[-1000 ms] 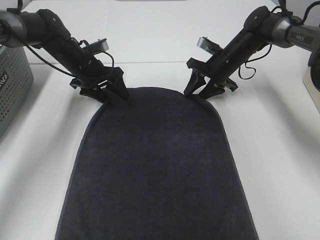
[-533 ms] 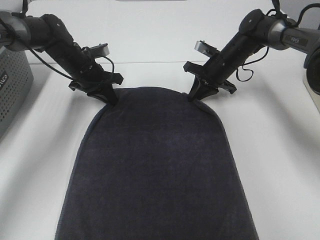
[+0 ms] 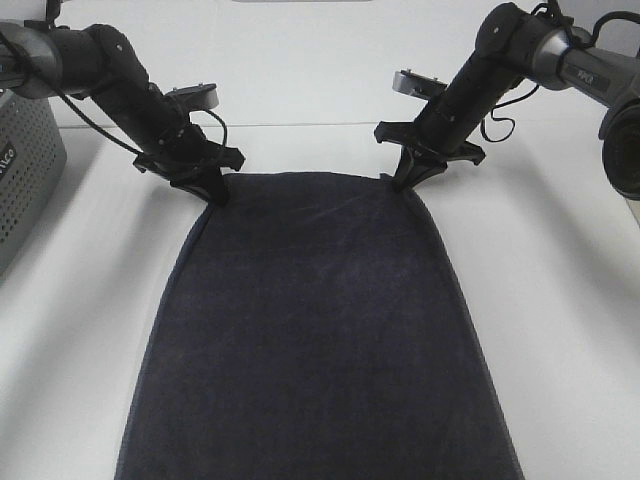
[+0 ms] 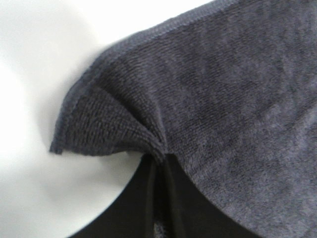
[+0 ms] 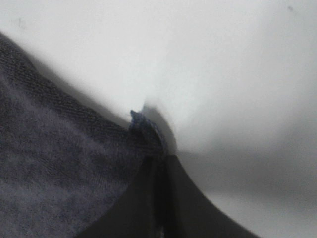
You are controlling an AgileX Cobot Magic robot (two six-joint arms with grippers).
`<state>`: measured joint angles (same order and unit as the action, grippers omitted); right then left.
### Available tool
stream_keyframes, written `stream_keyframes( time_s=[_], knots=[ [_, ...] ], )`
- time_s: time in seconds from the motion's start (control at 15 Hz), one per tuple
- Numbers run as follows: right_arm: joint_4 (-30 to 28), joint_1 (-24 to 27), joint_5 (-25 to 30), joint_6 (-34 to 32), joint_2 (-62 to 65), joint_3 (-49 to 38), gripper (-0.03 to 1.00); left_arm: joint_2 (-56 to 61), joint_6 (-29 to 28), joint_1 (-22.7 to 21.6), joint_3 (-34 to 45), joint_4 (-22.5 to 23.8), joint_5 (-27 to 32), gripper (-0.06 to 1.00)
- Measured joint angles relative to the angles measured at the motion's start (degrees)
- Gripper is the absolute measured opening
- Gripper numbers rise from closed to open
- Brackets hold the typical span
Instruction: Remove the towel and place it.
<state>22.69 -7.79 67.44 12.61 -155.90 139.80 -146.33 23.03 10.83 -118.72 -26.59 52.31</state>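
The towel (image 3: 315, 330), a large dark charcoal cloth, lies flat on the white table and runs off the near edge of the exterior high view. My left gripper (image 3: 217, 195) is shut on its far left corner. The left wrist view shows that corner of the towel (image 4: 114, 129) bunched and pinched between the closed left gripper (image 4: 158, 161) tips. My right gripper (image 3: 403, 182) is shut on the far right corner. In the right wrist view a small fold of the towel (image 5: 146, 130) is clamped in the right gripper (image 5: 159, 157). The far hem is pulled straight between the two.
A grey perforated basket (image 3: 22, 170) stands at the left edge of the table. A pale object (image 3: 625, 160) sits at the right edge. The white table (image 3: 560, 300) is bare on both sides of the cloth.
Both grippers closed from open onto the towel's far corners. They moved apart and slightly back, so the rounded far edge of the towel is now stretched straight.
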Motion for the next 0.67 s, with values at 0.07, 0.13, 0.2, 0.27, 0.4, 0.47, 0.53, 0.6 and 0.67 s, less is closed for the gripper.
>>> stream_keyframes(
  time_s=[0.07, 0.13, 0.2, 0.27, 0.4, 0.47, 0.53, 0.6, 0.67],
  knots=[
    [-0.52, 0.0, -1.49, 0.0, -0.17, 0.97, 0.03, 0.11, 0.4, 0.0, -0.06, 0.86, -1.78, 0.01],
    [-0.63, 0.0, -3.55, 0.0, -0.4, 2.01, 0.03, 0.0, 1.03, 0.0, -1.09, 1.78, -2.52, 0.01],
    [-0.63, 0.0, -5.73, 0.0, -0.4, 3.09, 0.03, -0.23, 1.66, 0.0, -2.52, 2.46, -3.27, 0.01],
    [-0.63, 0.0, -8.14, 0.0, -0.46, 3.95, 0.03, -0.4, 2.41, 0.0, -4.13, 2.69, -4.07, 0.01],
    [-0.97, 0.0, -13.41, -0.23, -0.8, 5.21, 0.03, -0.4, 4.81, 0.0, -6.47, 2.64, -7.33, 0.01],
    [-1.66, 0.0, -15.47, -0.52, -0.8, 5.39, 0.03, -0.4, 6.42, 0.0, -7.22, 2.12, -9.05, 0.01],
    [-2.69, 0.0, -17.36, -1.6, -0.8, 5.39, 0.03, -0.4, 8.42, 0.0, -7.85, 0.97, -10.94, 0.01],
    [-3.61, 0.0, -18.28, -2.01, -0.8, 5.39, 0.03, -0.4, 9.74, 0.0, -8.02, 0.29, -11.97, 0.01],
    [-6.36, 0.0, -20.68, -3.44, -0.8, 5.39, 0.03, -0.46, 14.15, 0.0, -8.25, -2.69, -15.13, 0.01]
  ],
)
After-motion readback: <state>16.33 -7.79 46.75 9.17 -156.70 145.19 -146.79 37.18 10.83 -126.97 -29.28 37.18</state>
